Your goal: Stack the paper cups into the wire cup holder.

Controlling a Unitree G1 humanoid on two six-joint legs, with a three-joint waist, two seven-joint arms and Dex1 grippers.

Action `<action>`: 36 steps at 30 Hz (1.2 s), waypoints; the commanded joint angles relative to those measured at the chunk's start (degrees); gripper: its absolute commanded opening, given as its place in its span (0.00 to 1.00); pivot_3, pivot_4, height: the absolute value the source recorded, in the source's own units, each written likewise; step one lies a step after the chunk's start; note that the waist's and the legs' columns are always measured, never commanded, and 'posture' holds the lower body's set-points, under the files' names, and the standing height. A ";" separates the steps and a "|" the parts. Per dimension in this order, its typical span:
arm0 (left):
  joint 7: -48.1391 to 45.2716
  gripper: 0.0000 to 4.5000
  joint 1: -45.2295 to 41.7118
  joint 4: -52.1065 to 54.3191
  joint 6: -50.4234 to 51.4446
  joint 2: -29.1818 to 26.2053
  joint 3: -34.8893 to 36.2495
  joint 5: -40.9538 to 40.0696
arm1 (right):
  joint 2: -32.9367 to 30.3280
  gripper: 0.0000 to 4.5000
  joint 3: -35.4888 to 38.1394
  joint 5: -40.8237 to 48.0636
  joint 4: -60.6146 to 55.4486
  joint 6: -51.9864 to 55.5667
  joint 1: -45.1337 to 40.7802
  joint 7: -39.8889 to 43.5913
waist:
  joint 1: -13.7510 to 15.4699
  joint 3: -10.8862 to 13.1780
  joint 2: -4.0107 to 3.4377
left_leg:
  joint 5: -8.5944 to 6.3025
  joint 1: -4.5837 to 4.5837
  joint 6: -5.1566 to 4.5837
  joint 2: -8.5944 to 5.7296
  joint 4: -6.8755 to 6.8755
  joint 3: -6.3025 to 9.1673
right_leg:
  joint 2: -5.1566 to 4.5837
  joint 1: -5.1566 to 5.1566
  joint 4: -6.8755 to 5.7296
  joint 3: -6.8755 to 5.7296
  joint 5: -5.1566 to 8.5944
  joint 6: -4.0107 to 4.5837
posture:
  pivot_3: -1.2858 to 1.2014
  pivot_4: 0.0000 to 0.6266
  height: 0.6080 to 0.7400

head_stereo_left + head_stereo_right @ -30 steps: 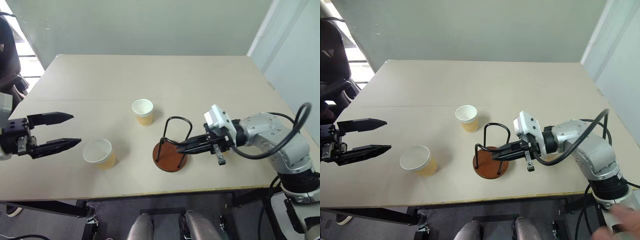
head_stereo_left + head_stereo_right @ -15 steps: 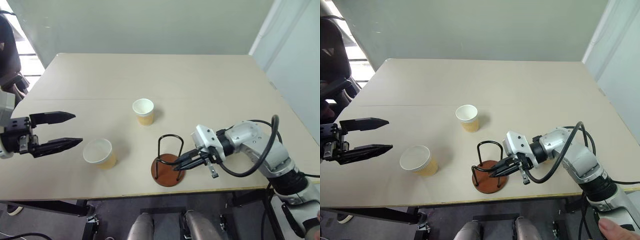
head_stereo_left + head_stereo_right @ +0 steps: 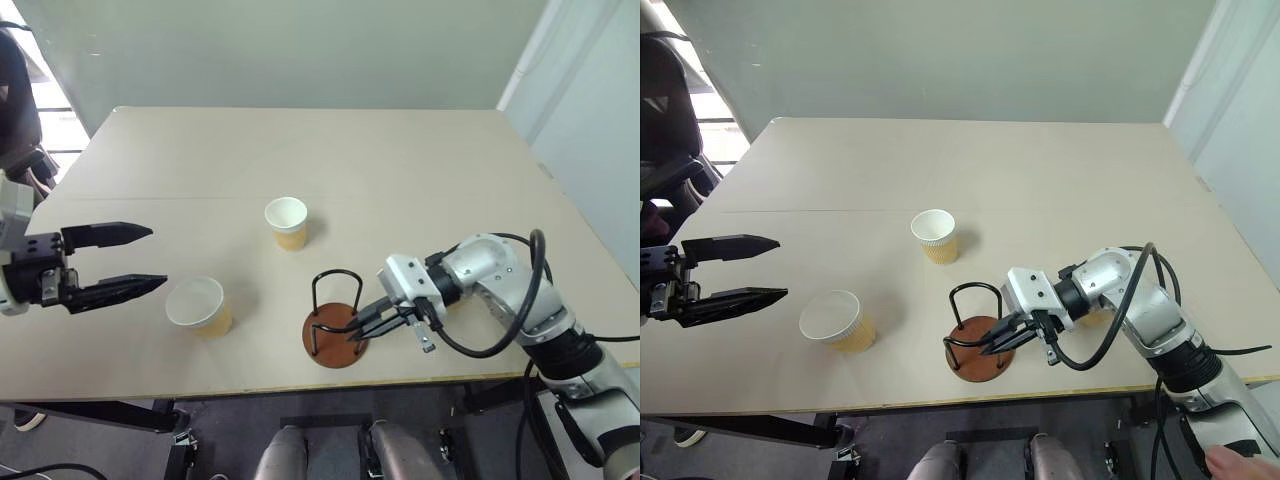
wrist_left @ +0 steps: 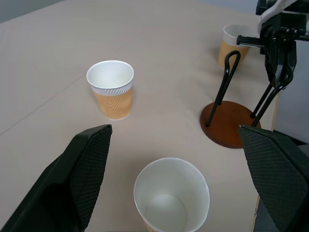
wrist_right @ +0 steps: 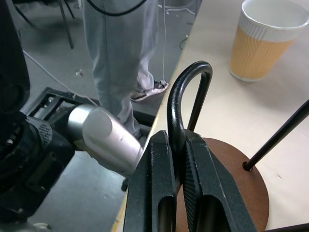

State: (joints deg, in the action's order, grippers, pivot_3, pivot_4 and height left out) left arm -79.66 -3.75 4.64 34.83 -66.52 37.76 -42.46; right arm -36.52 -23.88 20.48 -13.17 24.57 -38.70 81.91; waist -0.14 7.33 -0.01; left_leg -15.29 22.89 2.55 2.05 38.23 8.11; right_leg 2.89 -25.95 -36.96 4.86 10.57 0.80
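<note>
Nearest to me, close to the front edge of the table (image 3: 420, 160), my right gripper (image 3: 358, 327) is clamped tight on one thin black wire loop of the wire cup holder (image 3: 335, 322), whose reddish-brown disc base sits flat on the tabletop just beside that edge. This is my main worry: the holder is light and so near the edge that any pull toward me could, I judge, tip it or drag it off the table, and a twist of my wrist could bend the loop. On my left, my left gripper (image 3: 150, 258) hangs with its two fingers spread wide, holding nothing, aimed at the nearest paper cup (image 3: 199, 306), which stands upright just beyond its fingertips. A careless closing could crush that soft rim or knock the cup over. Farther back, a second paper cup (image 3: 287, 221) stands upright near the table's middle. A third cup (image 4: 233, 44) stands beyond the holder, behind my right arm, where a sweep of that arm could topple it.
</note>
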 commanded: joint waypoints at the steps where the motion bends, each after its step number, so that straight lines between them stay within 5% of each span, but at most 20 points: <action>1: 0.19 1.00 -0.29 1.68 0.15 -0.98 1.47 -0.18 | 0.25 0.13 -0.12 -0.38 -0.45 0.58 -1.43 0.18 | 0.01 0.00 0.00 | 0.00 0.00 0.00 0.00 0.00 0.00 | 0.00 0.00 0.00 0.00 0.00 0.00 | 0.52 0.24 1.00; 11: 0.35 1.00 -0.89 1.82 0.08 -1.03 0.95 -0.24 | -0.08 0.88 1.57 -1.60 0.73 -1.08 -2.81 0.82 | -0.01 0.00 0.00 | 0.01 -0.02 0.00 0.00 0.02 0.01 | 0.00 0.01 -0.02 -0.01 -0.03 0.05 | 0.52 0.24 1.00; 20: 0.14 1.00 -4.96 -0.89 -1.62 -1.09 -3.01 0.87 | -8.55 0.88 18.55 6.88 -0.28 5.34 -8.10 -1.80 | 0.35 -0.01 0.01 | 0.01 0.02 0.01 -0.01 0.05 0.00 | -0.01 0.02 0.04 0.00 -0.04 0.08 | 0.52 0.24 1.00; 26: -0.86 1.00 -7.45 -2.92 -3.29 -0.84 -5.67 1.51 | -21.32 0.88 30.47 11.81 -7.06 11.16 -2.67 -2.05 | 0.73 0.00 0.01 | 0.01 0.04 0.02 -0.01 -0.05 -0.06 | -0.01 0.01 0.06 -0.01 0.06 0.06 | 0.52 0.24 1.00; 31: -1.95 1.00 -11.53 -5.77 -5.02 -0.32 -10.07 2.39 | -30.07 0.88 31.54 4.78 -7.15 7.39 9.49 -3.65 | 1.04 0.00 0.01 | -0.01 0.00 0.07 -0.01 -0.01 -0.12 | -0.02 0.09 0.06 0.02 0.12 -0.01 | 0.52 0.24 1.00; 36: -2.59 1.00 -16.43 -8.31 -6.27 0.26 -14.69 3.23 | -31.19 0.88 30.62 1.75 -7.17 5.50 15.05 -6.21 | 1.01 0.01 -0.02 | 0.00 -0.02 0.02 -0.01 0.02 -0.12 | -0.03 0.07 0.05 0.08 -0.02 -0.25 | 0.52 0.24 1.00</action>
State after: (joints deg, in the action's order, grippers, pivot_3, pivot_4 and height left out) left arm -81.80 -18.67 -3.35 29.67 -66.03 23.00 -39.44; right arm -66.38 5.63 23.21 -19.43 31.24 -23.58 76.71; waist 0.87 7.35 -0.03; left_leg -15.27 22.86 2.54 2.04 38.26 7.98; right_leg 2.87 -25.86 -36.92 4.95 10.53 0.51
